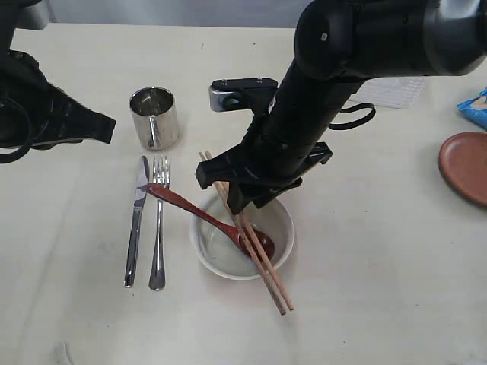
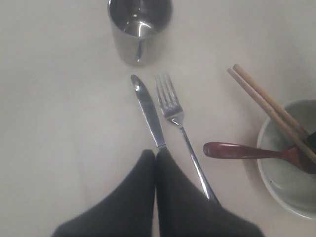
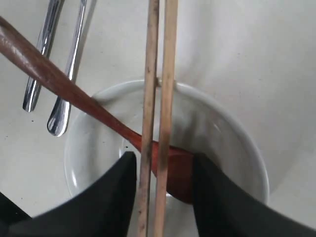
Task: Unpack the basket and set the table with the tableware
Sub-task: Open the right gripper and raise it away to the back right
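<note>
— How does the right gripper (image 3: 161, 158) stand?
— Spread, a finger on either side of the two chopsticks (image 3: 159, 74) without pinching them. They lie across the rim of the bowl (image 3: 232, 128) right under it, and the spoon (image 3: 54, 79) has its head in the bowl between the fingers.
— And the left gripper (image 2: 156, 153)?
— Pressed together, empty. The knife (image 2: 148, 111) and fork (image 2: 170, 106) lie on the table (image 1: 365, 289) just ahead of its tips, with the mug (image 2: 138, 29) beyond them.
</note>
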Controlling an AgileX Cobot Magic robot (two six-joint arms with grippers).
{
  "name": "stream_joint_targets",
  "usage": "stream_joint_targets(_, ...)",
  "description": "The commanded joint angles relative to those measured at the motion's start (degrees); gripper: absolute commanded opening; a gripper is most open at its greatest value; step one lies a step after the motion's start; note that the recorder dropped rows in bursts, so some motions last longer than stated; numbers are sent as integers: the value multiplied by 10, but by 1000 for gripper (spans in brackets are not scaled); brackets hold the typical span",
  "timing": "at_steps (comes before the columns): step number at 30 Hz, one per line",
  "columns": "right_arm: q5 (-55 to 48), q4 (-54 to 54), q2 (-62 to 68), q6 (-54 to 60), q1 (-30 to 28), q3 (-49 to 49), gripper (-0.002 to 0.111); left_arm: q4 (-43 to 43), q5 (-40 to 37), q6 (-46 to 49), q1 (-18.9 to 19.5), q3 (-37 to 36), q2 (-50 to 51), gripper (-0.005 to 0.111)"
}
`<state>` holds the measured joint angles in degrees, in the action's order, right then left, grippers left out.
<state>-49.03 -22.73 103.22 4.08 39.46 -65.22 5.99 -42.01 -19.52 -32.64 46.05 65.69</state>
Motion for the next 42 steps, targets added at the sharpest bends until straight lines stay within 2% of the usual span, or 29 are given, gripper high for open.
stream_joint_targets(1,6,-15,-10,9,1,0,36,-5,2,2,0,-4,-4,0)
stream_joint_targets(9,7,-7,-78,11,-33,0,36,-5,-1,2,0,-4,-4,0)
stream_joint_targets(17,10,33,-128,11,-125,0,36,-6,0,2,0,-4,-4,0)
stream_joint_targets(25,74,73,-115,12,-206,-8,36,-7,2,2,0,-4,-4,0)
stream_joint_targets(32,54,163,-66,4,-212,-105,40,-7,4,2,0,-4,-4,0)
stream_joint_targets(37,-17,279,-5,-59,-213,-211,43,-8,3,2,0,-4,-4,0)
stream_joint_targets(42,-87,306,61,-65,-213,-282,43,-9,3,2,0,-4,-4,0)
